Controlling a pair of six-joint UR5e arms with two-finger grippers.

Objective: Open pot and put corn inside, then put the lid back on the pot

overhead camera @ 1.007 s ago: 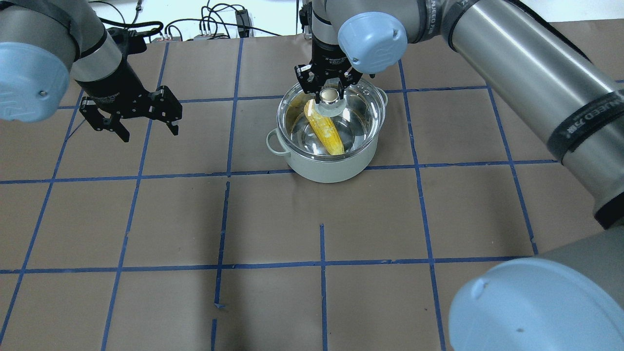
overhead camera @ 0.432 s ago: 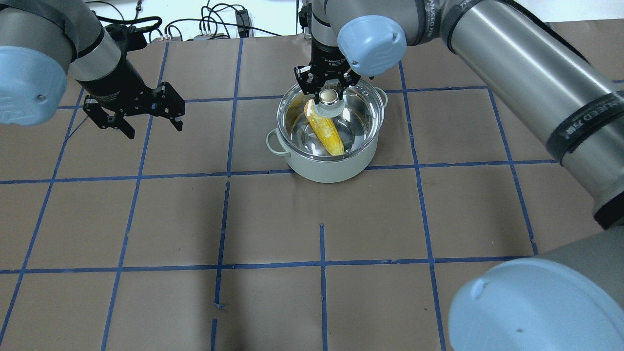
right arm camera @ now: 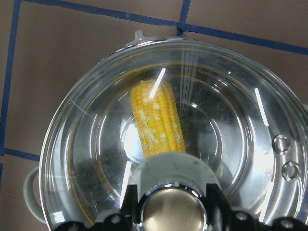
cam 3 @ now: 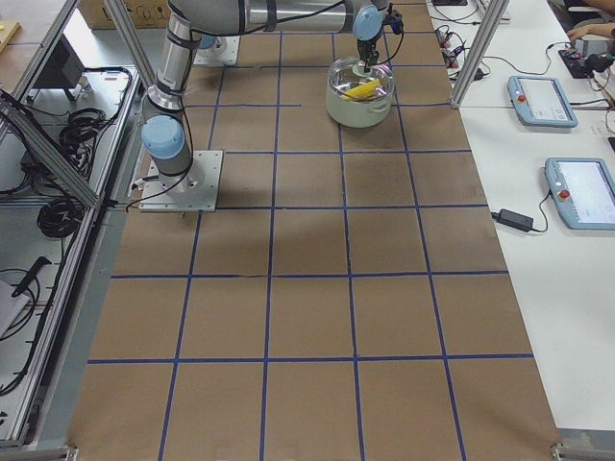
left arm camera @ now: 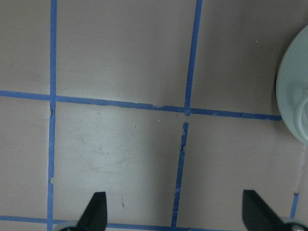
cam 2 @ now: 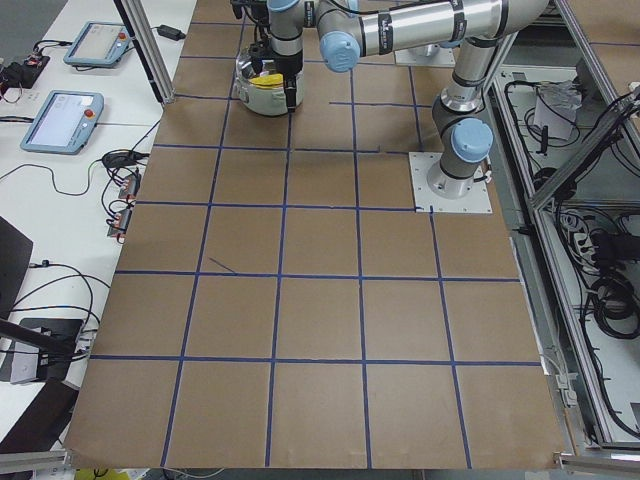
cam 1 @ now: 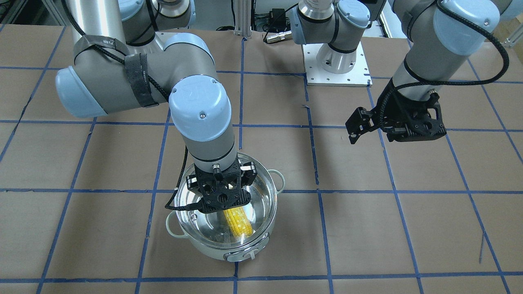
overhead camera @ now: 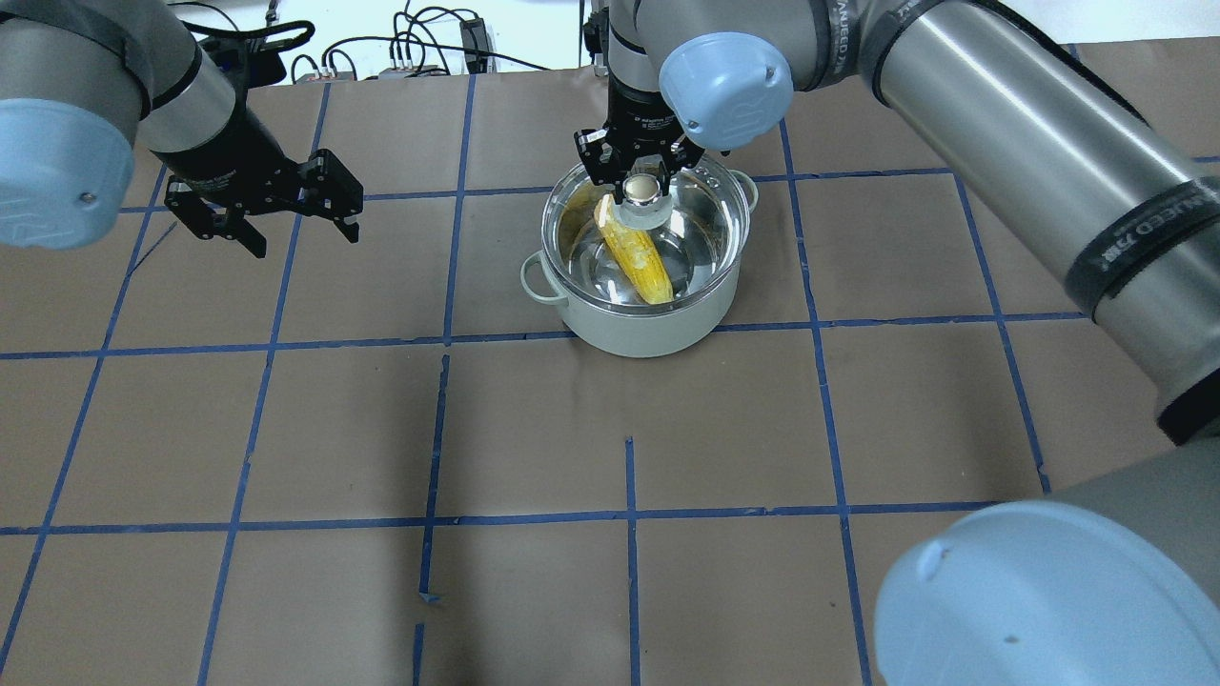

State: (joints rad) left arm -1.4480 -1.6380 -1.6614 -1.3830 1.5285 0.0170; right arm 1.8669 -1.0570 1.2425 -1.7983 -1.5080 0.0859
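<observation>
The pale mint pot (overhead camera: 648, 333) stands at the table's middle back, but low in the front view (cam 1: 212, 249). The yellow corn (overhead camera: 643, 262) lies inside it, seen through the glass (right arm camera: 156, 120) (cam 1: 237, 220). The clear lid (overhead camera: 705, 229) sits on the pot's rim (right arm camera: 240, 120). My right gripper (overhead camera: 645, 181) stands straight above it, jaws closed against the lid's knob (right arm camera: 175, 209). My left gripper (overhead camera: 305, 240) is open and empty, held above the table well to the pot's left (cam 1: 372, 134); its wrist view shows bare table and the pot's edge (left arm camera: 293, 96).
Brown paper with blue tape grid lines (overhead camera: 629, 519) covers the table. Cables and connectors (overhead camera: 419, 48) lie beyond the far edge. The arm's base plate (cam 1: 337, 65) is at the robot's side. Tablets (cam 3: 543, 96) lie on a side bench.
My left gripper has barely moved, still open. My right gripper stays on the lid's knob with hardly any shift.
</observation>
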